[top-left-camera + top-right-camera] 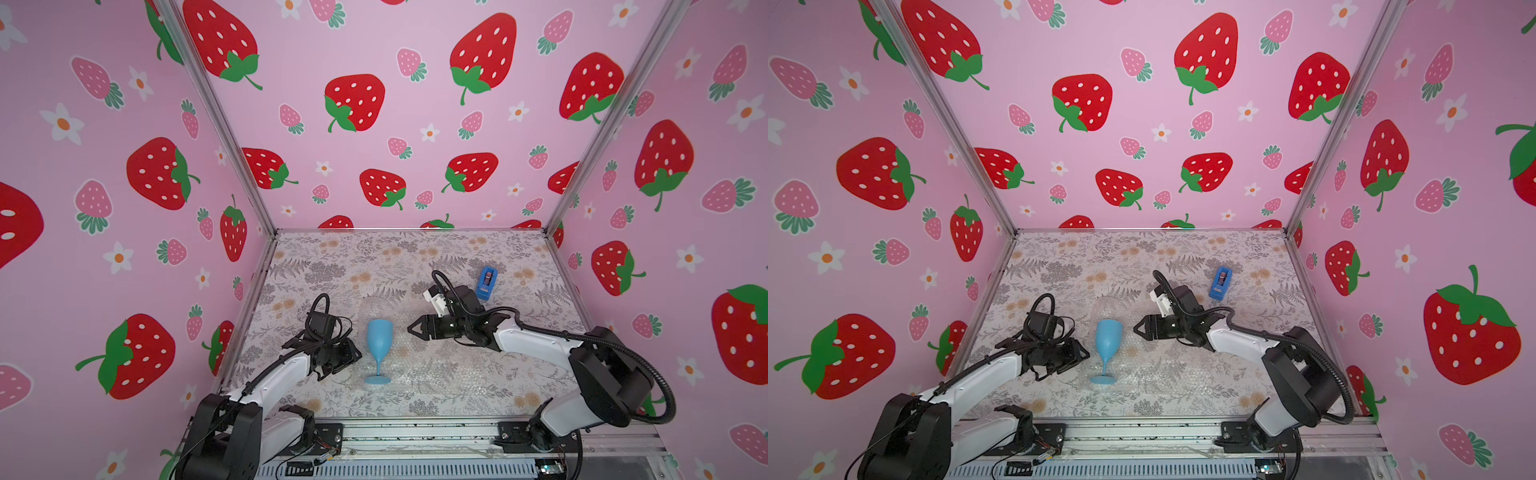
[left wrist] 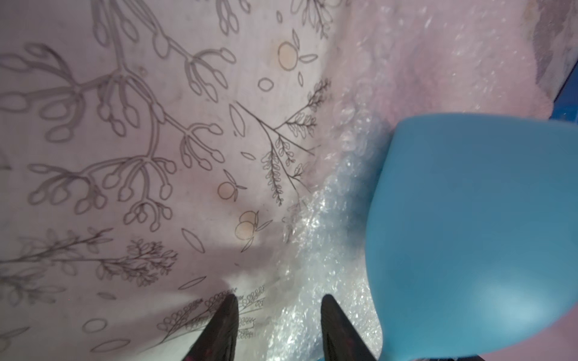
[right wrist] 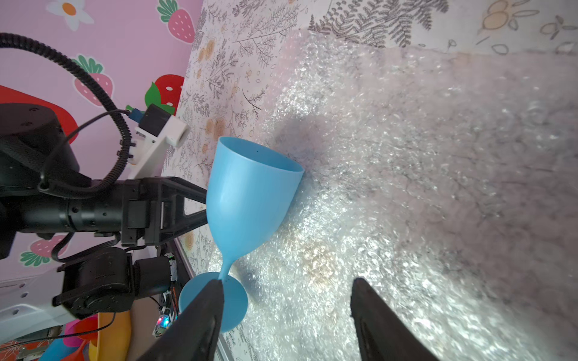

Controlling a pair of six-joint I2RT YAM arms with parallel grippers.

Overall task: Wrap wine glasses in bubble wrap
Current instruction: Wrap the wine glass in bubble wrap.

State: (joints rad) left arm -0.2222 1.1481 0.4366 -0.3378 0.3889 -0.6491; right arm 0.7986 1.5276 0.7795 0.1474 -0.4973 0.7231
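Note:
The light-blue wine glass lies on its side on the bubble wrap, mouth toward the back wall and foot toward the front. My left gripper is low at the sheet's left edge, open, with the wrap's edge running between its fingers and the cup just beside it. My right gripper hovers open over the wrap to the right of the glass, holding nothing.
A darker blue tape dispenser stands behind my right arm. The floral tabletop is enclosed by strawberry-print walls on three sides, with a metal rail along the front.

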